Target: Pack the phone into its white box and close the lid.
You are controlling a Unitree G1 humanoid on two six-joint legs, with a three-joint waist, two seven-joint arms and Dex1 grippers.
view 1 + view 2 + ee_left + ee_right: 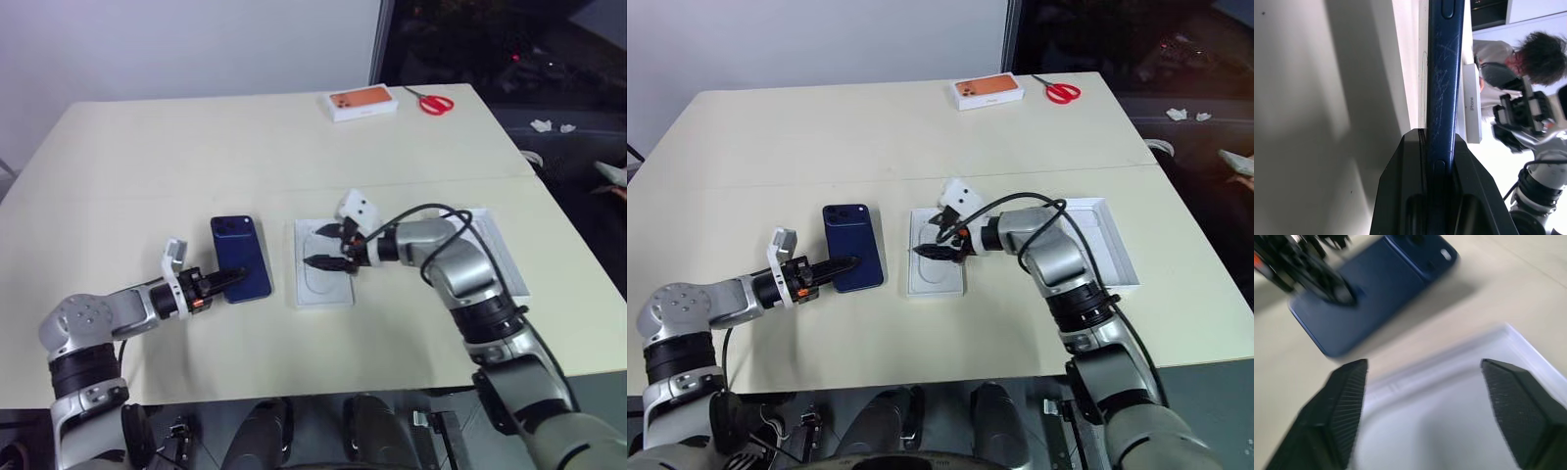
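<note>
The left gripper [223, 281] has its two black fingers closed on the near end of the phone [241, 257], one finger on each face of it, as the left wrist view shows edge-on. The phone is dark navy blue, back upward, with its camera cluster at the far end (whether its far end touches the table cannot be told).

The right gripper [328, 246] has its fingers spread wide apart and holds nothing. It hovers over the white box [322, 262], pointing left toward the phone.

The white box lies just to the right of the phone, a narrow strip of table between them. It is a shallow tray with an oval recess in its insert.

The lid [1105, 242] lies open side up to the right of the box, partly under the right forearm.

All of this sits on a pale cream table [196, 147]. At the far edge are a small box with an orange top [361, 103] and, just right of it, red-handled scissors [431, 101].
</note>
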